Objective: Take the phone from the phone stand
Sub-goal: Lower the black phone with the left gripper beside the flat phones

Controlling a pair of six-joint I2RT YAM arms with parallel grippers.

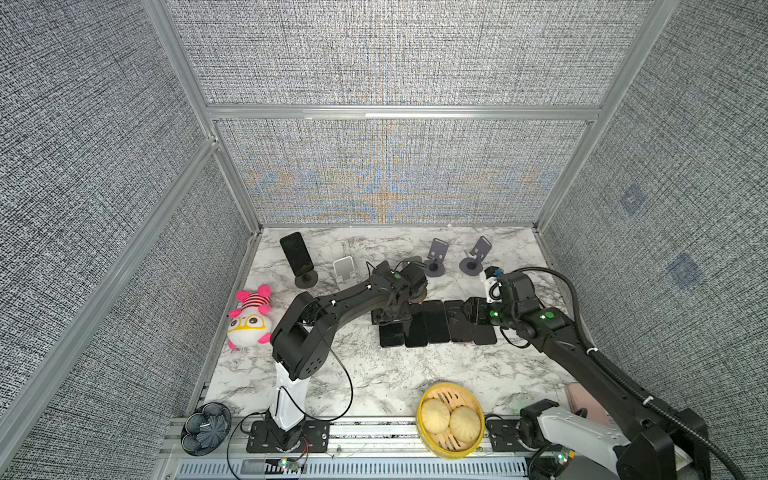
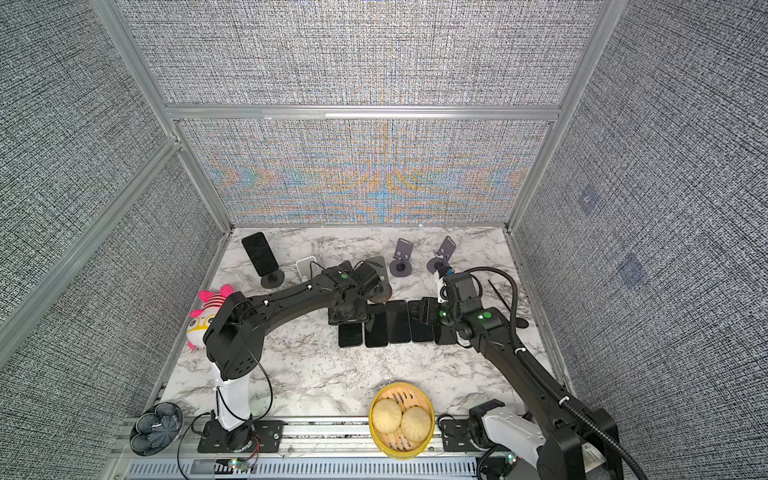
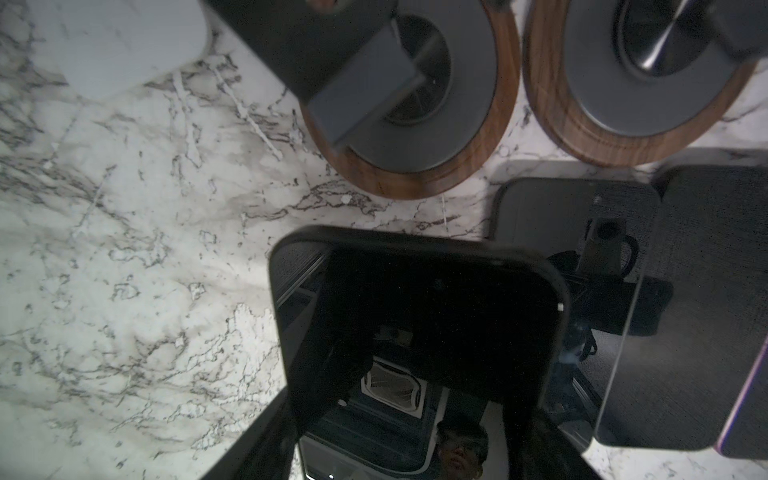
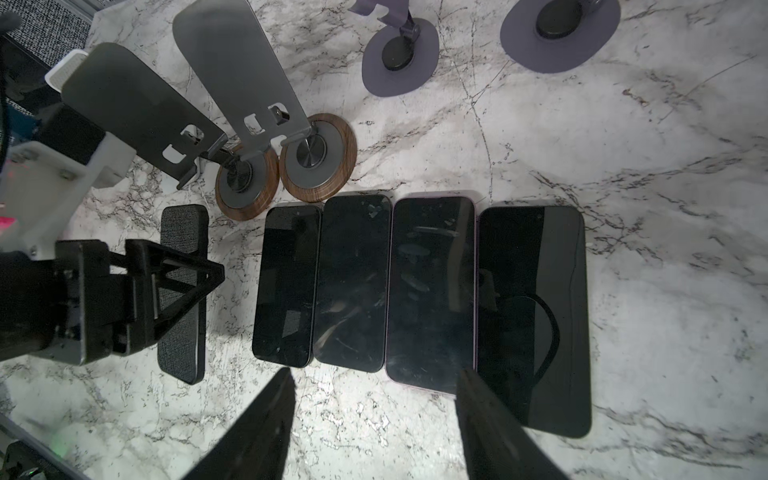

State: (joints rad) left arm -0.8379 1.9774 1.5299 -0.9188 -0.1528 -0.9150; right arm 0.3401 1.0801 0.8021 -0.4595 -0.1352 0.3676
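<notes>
Left arm: the left pincer is closed across the width of a held phone. As I read it, the phone hangs just above the table, at the left end of the row.
Right arm: the right pincer has its fingers apart with nothing between them, hovering over the row of phones.
Row: four phones lie flat, side by side mid-table, long axes running from far edge to near edge. The held phone is parallel to them, a gap apart.
Phone on a stand: one propped phone sits on a black stand near the far left corner, portrait, leaning back.
Deciding relation: from the left pincer it lies toward the far left corner, beyond the white stand, so the left arm is nearer.
Step, by my judgement: set the held phone down, then reach for the propped one.
</notes>
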